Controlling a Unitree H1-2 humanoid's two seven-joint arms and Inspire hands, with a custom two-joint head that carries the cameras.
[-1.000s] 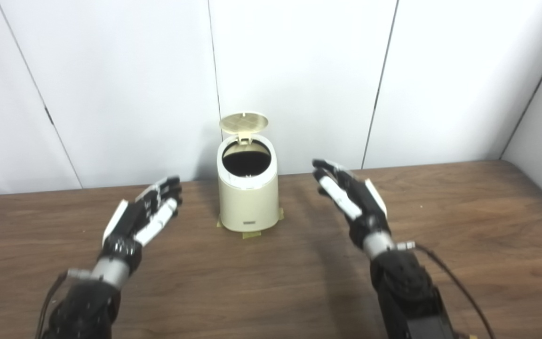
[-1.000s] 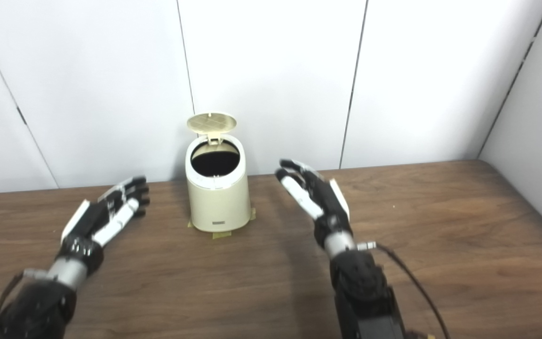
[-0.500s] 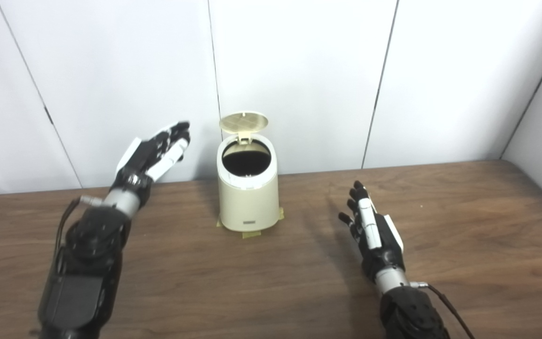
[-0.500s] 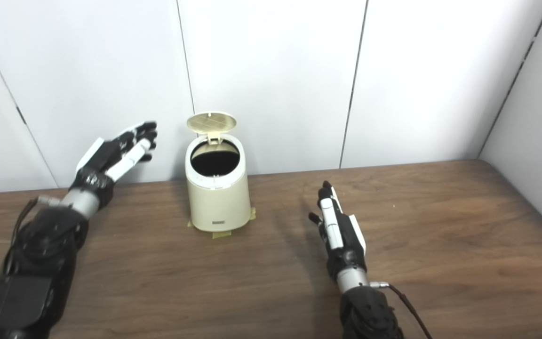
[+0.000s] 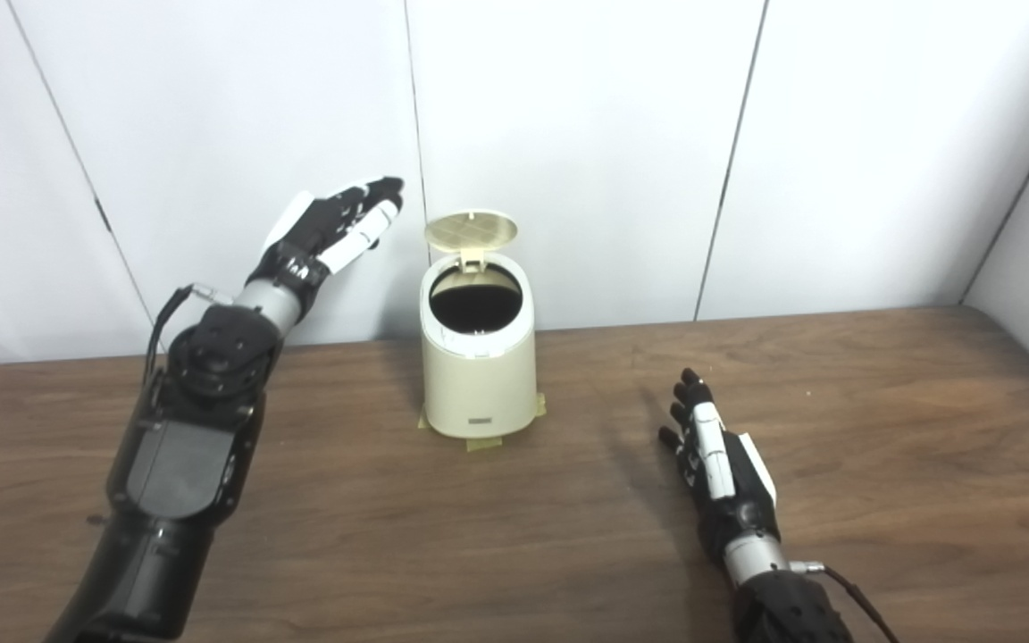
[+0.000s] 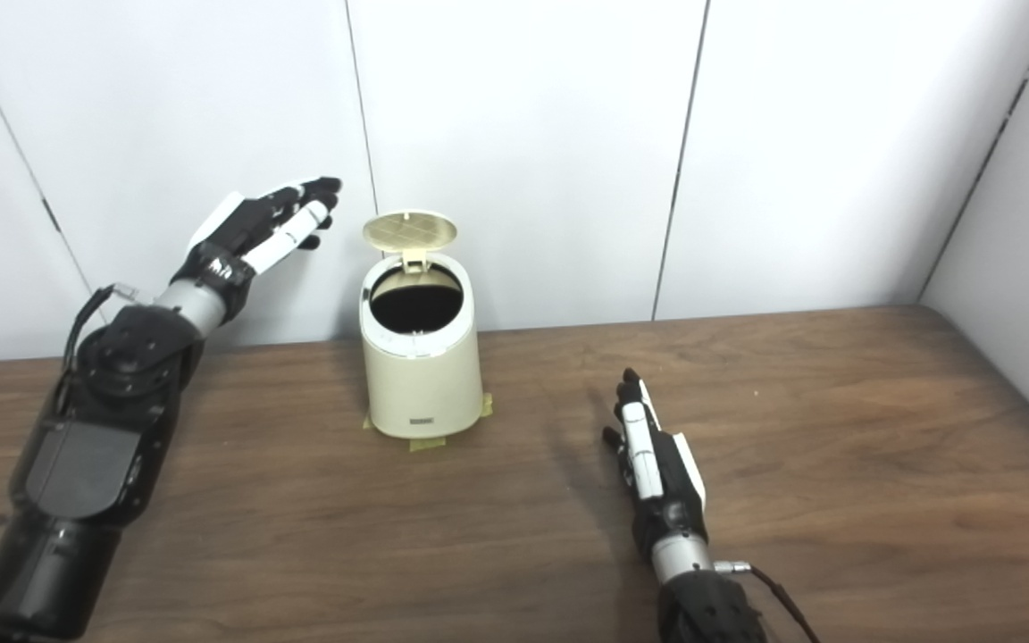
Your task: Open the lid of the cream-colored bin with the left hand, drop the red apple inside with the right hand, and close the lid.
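Left eye view puts the right hand (image 5: 724, 469) nearest the camera, low over the wooden table (image 5: 881, 429) and well to the right of the cream-colored bin (image 5: 479, 371), nearer than it. Its fingers lie straight and slightly spread, pointing away toward the wall, and it holds nothing; whether the palm rests on the table or hovers just above it is hard to tell from this angle.

Farther back stands the bin, upright on the table with bits of tan tape (image 5: 481, 442) showing under its base. Its lid (image 5: 471, 230) is flipped up on the rear hinge, standing almost vertical behind the dark round opening. The inside is too dark to show any contents, and the red apple does not show in either view.

Left of the bin and raised to about the height of the lid is the left hand (image 5: 329, 230), fingers stretched out and a little apart, empty, their tips pointing toward the lid but clearly short of touching it. Behind everything runs the white panelled wall (image 5: 613, 134).
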